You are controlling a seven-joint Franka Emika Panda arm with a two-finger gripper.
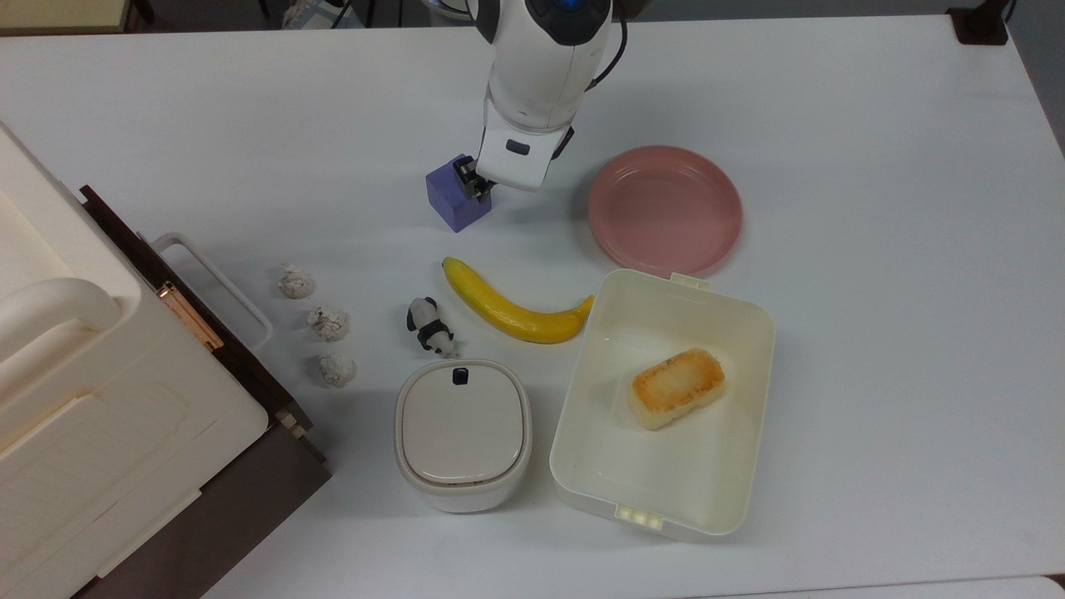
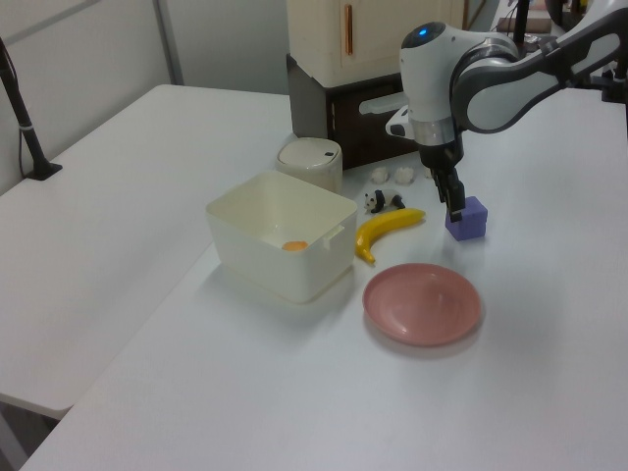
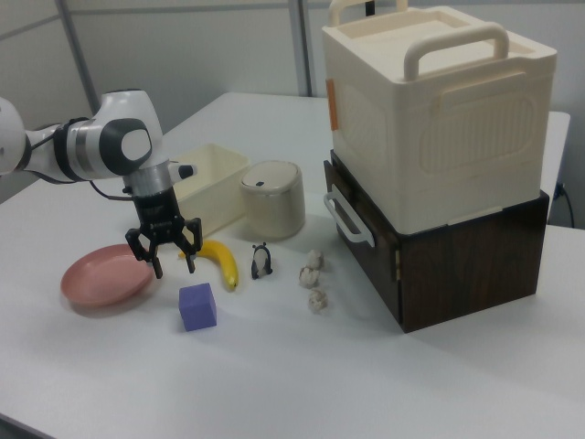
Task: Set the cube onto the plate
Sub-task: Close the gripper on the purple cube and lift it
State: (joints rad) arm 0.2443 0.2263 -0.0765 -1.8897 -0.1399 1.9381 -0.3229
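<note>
I see the cube (image 3: 197, 305) resting flat on the tabletop (image 1: 874, 333), toward the far edge in the top view, apart from the plate (image 1: 665, 209) and not yet lifted. My gripper (image 3: 165, 251) hangs just above and beside it, jaws spread and empty. The arm reaches in from the top view's far edge, wrist pointing straight down.

Top cam overhead; left, right cams oblique, opposite sides.
</note>
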